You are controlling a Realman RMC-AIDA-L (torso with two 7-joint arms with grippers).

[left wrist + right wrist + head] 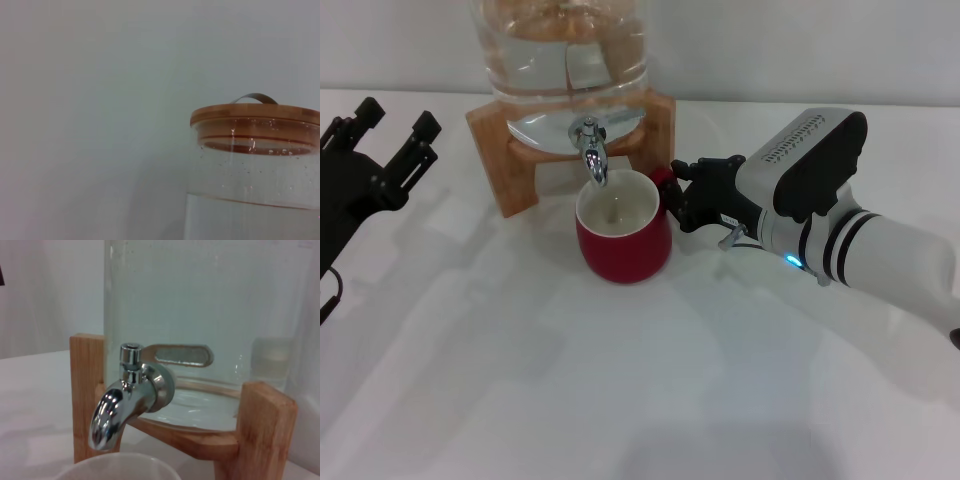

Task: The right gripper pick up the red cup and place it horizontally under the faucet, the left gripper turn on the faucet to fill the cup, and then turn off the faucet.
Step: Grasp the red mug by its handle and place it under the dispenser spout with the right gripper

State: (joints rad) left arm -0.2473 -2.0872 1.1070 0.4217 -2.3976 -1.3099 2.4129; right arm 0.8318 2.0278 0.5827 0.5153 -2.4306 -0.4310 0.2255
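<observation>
The red cup (623, 240) stands upright on the white table with its cream inside open directly below the faucet (590, 150). My right gripper (680, 195) reaches in from the right and is shut on the cup's red handle. The right wrist view shows the chrome faucet (125, 400) close up, with no water coming from its spout and the cup's rim (120, 469) just below. My left gripper (392, 125) is open and empty at the far left, well apart from the faucet.
The clear glass water jar (560, 50) sits on a wooden stand (500, 150) at the back. Its wooden lid (255, 116) shows in the left wrist view, its wall (200, 315) and the stand's posts (87, 390) in the right wrist view.
</observation>
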